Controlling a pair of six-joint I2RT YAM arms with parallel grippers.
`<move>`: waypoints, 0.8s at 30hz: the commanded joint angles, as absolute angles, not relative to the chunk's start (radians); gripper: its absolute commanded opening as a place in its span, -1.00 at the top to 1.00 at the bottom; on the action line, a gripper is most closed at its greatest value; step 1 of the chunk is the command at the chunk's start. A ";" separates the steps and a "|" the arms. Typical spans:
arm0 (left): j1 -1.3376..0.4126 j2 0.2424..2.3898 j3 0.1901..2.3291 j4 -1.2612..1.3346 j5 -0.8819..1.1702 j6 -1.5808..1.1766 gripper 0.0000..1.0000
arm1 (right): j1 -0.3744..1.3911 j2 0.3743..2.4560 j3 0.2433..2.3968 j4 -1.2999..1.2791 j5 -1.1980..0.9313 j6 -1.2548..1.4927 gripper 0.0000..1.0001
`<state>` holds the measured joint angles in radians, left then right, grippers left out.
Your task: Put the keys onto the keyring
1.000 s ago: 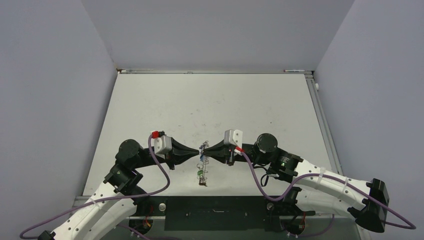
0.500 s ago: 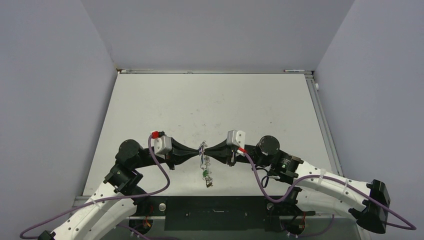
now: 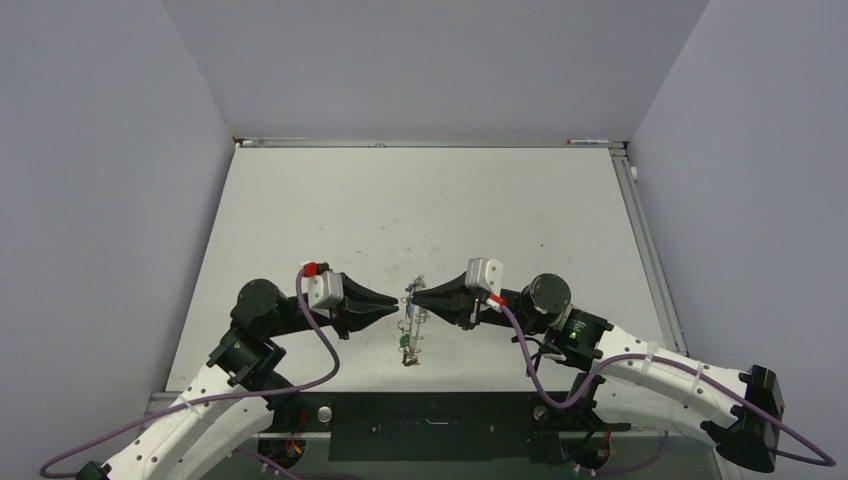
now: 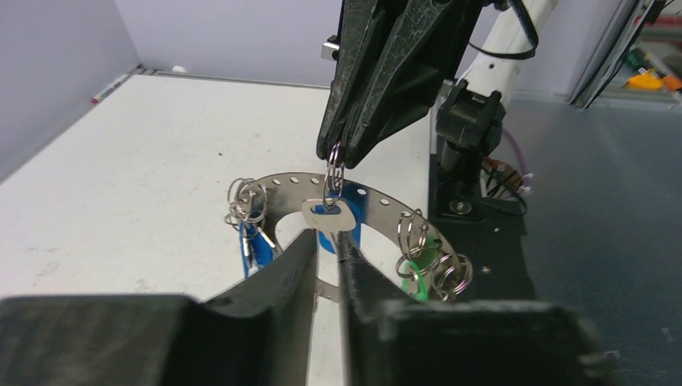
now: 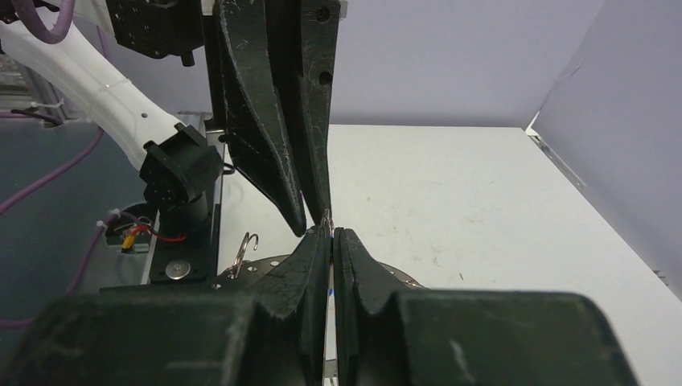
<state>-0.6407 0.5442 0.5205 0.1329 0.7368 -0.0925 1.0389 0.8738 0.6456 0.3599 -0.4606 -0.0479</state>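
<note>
Left gripper [image 4: 326,245] is empty, slightly open just short of the keyring [image 4: 378,205], held in the air over the middle of the table's [image 3: 420,210] near edge. Right gripper [image 4: 338,157] is clamped on the wire loop of the blue-tag key [image 4: 330,215], right at the band. Risks: the thin loop slips and the key drops, the band twists on the loop, or the fingertips clash.

both arms reach inward, left gripper [image 3: 393,311] and right gripper [image 3: 420,297] nearly tip to tip, left jaws slightly open, right jaws pinched close.
</note>
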 commanded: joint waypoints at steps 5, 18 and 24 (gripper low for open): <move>-0.640 0.499 0.522 0.167 0.704 -0.077 0.25 | 1.030 0.872 0.653 0.437 -0.494 -0.038 0.89; -0.640 0.533 0.525 0.186 0.767 -0.102 0.41 | 1.031 0.923 0.681 0.426 -0.563 -0.033 0.89; -0.640 0.541 0.526 0.186 0.767 -0.103 0.46 | 1.030 0.917 0.677 0.434 -0.556 -0.034 0.89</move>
<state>-0.6407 0.5377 0.5163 0.1329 0.7456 -0.0959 1.0344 0.9318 0.6430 0.3424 -0.5323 -0.0391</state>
